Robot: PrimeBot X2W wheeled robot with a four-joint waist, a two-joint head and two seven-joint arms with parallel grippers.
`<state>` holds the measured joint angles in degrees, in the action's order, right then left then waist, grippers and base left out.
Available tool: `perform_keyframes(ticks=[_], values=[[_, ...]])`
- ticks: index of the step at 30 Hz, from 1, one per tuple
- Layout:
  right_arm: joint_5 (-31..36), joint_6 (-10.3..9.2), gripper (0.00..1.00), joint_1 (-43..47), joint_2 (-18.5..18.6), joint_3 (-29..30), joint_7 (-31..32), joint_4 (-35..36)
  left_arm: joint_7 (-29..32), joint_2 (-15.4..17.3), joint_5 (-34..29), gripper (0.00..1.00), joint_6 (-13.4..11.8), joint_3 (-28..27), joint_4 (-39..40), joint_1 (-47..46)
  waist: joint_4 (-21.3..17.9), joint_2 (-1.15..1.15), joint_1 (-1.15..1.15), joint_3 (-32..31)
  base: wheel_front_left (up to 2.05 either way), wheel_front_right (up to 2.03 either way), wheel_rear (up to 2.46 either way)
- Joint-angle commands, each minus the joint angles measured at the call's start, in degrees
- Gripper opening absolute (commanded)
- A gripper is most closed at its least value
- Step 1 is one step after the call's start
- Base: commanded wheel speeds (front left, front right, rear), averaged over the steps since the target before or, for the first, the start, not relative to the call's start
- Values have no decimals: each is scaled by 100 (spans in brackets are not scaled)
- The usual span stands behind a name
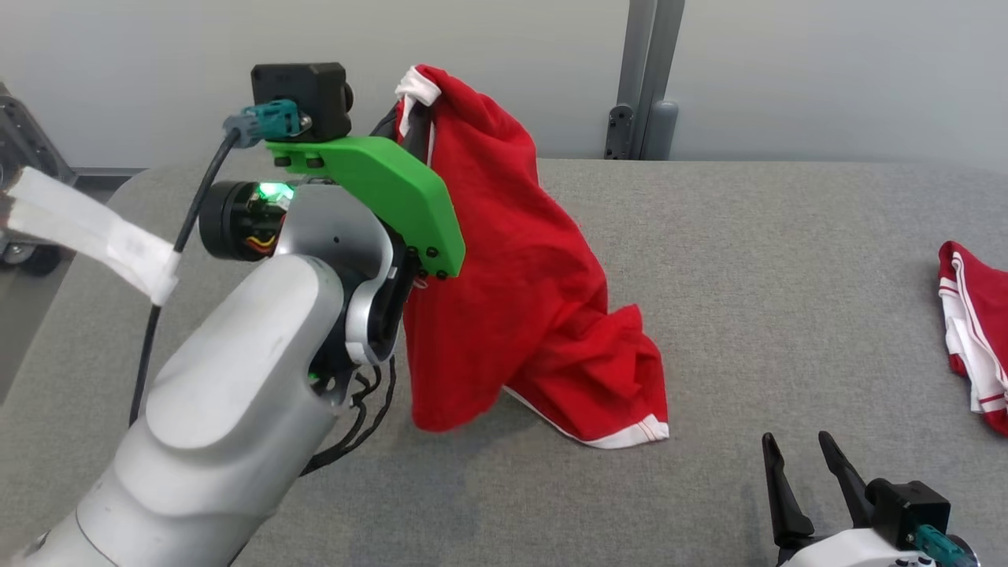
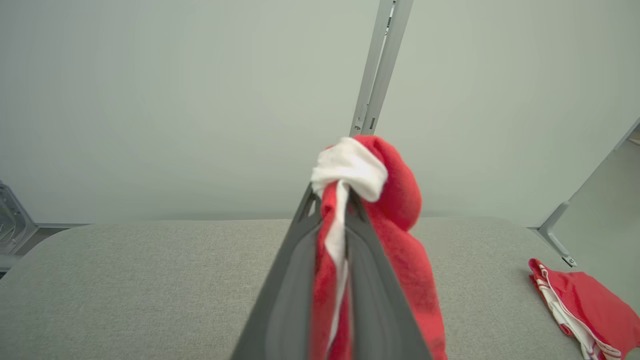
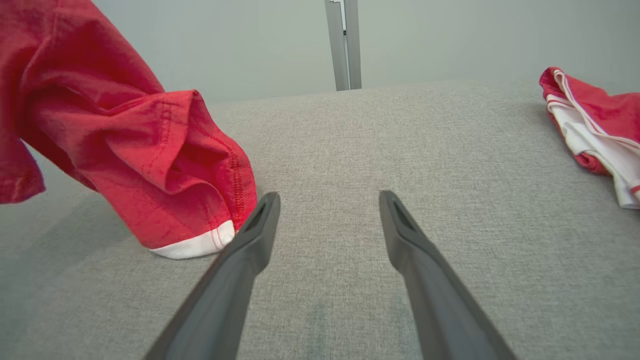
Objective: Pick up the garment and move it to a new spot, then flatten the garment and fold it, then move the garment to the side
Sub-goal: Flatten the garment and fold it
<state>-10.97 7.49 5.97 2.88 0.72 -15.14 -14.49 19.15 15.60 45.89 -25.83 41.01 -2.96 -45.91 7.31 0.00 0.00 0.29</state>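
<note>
A red garment [image 1: 520, 291] with white trim hangs from my left gripper [image 1: 409, 102], which is shut on its white-edged top, raised above the grey table. Its lower end with a white hem still rests on the cloth surface. In the left wrist view the two fingers pinch the red and white fabric [image 2: 345, 210] between them. My right gripper [image 1: 799, 472] stands open at the lower right, just right of the hem. The right wrist view has that gripper [image 3: 327, 200] over bare table, with the garment [image 3: 130, 145] to its left.
A second red and white garment [image 1: 976, 331] lies folded at the table's right edge. The grey padded table [image 1: 748, 260] stretches between the two. A grey post [image 1: 650, 79] stands behind the far edge. A white strap [image 1: 87, 228] hangs at the left.
</note>
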Motion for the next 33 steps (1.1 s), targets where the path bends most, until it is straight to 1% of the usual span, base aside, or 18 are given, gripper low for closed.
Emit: perform_keyframes(ticks=[1, 3, 5, 7, 10, 13, 15, 17, 20, 23, 24, 27, 32, 33], values=[[-24, 0, 100, 61, 9, -4, 1, -3, 108, -55, -60, 0, -30, 108, -129, -136, 28, 0, 0, 29, 0, 0, 0], [-8, 0, 100, 42, 9, -9, 1, -1, 222, -68, -188, 0, -57, 237, -317, -274, 53, 0, 0, 48, 0, 0, 0], [31, 0, 100, 18, 7, -31, 1, -15, 363, -111, -145, 0, -36, 353, -466, -249, 66, 0, 0, 59, 0, 0, 0], [43, 0, 100, -26, 10, -41, 1, -20, 447, -114, -74, 0, -44, 416, -605, -71, 71, 0, 0, 94, 0, 0, 0], [48, 0, 100, -51, 9, -50, 1, -9, 551, -85, 74, 0, 27, 575, -805, 364, 93, 0, 0, 168, 0, 0, 0], [66, 0, 100, -18, 9, -82, 1, -63, 536, -257, 398, 0, 213, 656, -919, 893, 146, 0, 0, 256, 0, 0, 0], [73, 0, 100, -4, 8, -108, 1, -88, 428, -391, 621, 0, 441, 727, -1028, 1241, 187, 0, 0, 310, 0, 0, 0], [82, 0, 100, -37, 8, -154, 1, -97, 243, -491, 609, 0, 609, 815, -1246, 1424, 232, 0, 0, 388, 0, 0, 0], [101, 0, 100, -154, 43, -279, 1, -114, 1, -777, 605, 0, 809, 945, -1611, 1564, 262, 0, 0, 482, 0, 0, 0], [87, 0, 100, -264, 121, -372, 1, -129, -350, -934, 607, 0, 1000, 897, -1921, 1449, 249, 0, 0, 562, 0, 0, 0], [74, 0, 100, -297, 139, -395, 1, -140, -558, -992, 608, 0, 1090, 839, -2009, 1387, 243, 0, 0, 574, 0, 0, 0], [39, 0, 100, -351, 198, -441, 1, -164, -1032, -1080, 558, 0, 1156, 703, -2424, 1259, 213, 0, 0, 570, 0, 0, 0], [21, 0, 100, -248, 248, -422, 1, -168, -1782, -1147, 663, 0, 1113, 273, -3135, 1042, 205, 0, 0, 547, 0, 0, 0], [24, 0, 100, -227, 249, -416, 1, -168, -1914, -1152, 661, 18, 1105, 213, -3256, 1002, 210, 0, 0, 544, 0, 0, 0]])
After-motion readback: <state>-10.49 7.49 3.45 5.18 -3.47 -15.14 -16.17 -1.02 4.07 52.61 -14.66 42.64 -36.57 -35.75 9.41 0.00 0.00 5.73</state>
